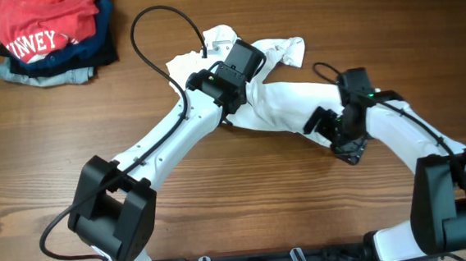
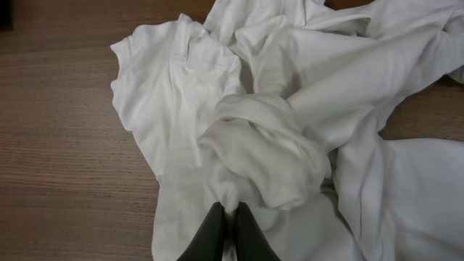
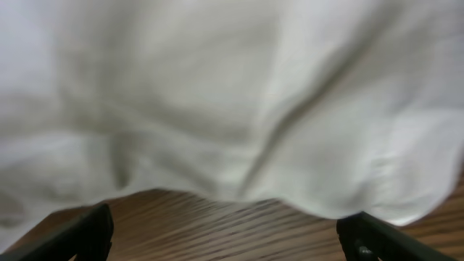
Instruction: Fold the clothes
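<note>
The bench [image 1: 246, 195] is carrying the white T-shirt [image 1: 289, 102], which is lying bunched and twisted near its middle. The shirt is looking light, limp and wrinkled, so I am expecting it to sag wherever unsupported; hems and shoulder seams are offering the surest hold. My left fingers [image 2: 220, 233] are pinching shut on a fold, while my right fingers [image 3: 83, 233] are gaping wide, empty, at the shirt's edge.

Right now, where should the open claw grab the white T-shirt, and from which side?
Grab the white T-shirt by the loose edge nearest the right gripper, coming in low from the robot's own side. That edge lies straight ahead of the open fingers, bare table before it, so one finger could probably slide under.
</note>
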Robot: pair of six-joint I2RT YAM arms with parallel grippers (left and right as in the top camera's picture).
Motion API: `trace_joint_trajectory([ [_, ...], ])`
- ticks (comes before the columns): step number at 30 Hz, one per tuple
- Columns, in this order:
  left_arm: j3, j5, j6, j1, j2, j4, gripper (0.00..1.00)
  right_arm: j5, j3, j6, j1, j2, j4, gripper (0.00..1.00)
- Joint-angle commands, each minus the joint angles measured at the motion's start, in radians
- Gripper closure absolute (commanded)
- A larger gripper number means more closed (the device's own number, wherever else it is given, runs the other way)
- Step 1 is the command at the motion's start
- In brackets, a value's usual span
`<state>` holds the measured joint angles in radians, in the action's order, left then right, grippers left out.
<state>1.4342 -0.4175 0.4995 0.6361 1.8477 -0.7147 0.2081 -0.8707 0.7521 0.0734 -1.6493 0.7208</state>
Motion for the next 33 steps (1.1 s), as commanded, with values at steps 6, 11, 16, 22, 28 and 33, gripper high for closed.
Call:
trace_joint_trajectory([
  [6, -0.008, 0.001, 0.014, -0.006, -0.002, -0.001, 0.96, -0.068, -0.043, -0.071, -0.061, 0.006, 0.124, 0.0],
  [11, -0.008, 0.002, 0.014, -0.006, -0.002, -0.001, 0.96, -0.138, -0.001, -0.048, -0.062, 0.005, 0.117, 0.01],
  [16, -0.008, 0.001, 0.014, -0.006, -0.002, -0.001, 0.96, -0.146, 0.0, -0.045, -0.062, 0.004, 0.079, 0.15],
  [22, -0.008, 0.001, 0.014, -0.006, -0.002, 0.0, 0.96, -0.141, 0.066, -0.024, -0.062, 0.003, -0.001, 0.21],
  [28, -0.008, 0.001, 0.014, -0.006, -0.002, 0.0, 0.96, -0.142, 0.077, 0.019, -0.062, 0.004, 0.001, 0.63],
  [33, -0.008, 0.001, 0.014, -0.006, -0.002, -0.001, 0.96, -0.142, -0.013, 0.035, -0.062, 0.042, 0.086, 0.96],
])
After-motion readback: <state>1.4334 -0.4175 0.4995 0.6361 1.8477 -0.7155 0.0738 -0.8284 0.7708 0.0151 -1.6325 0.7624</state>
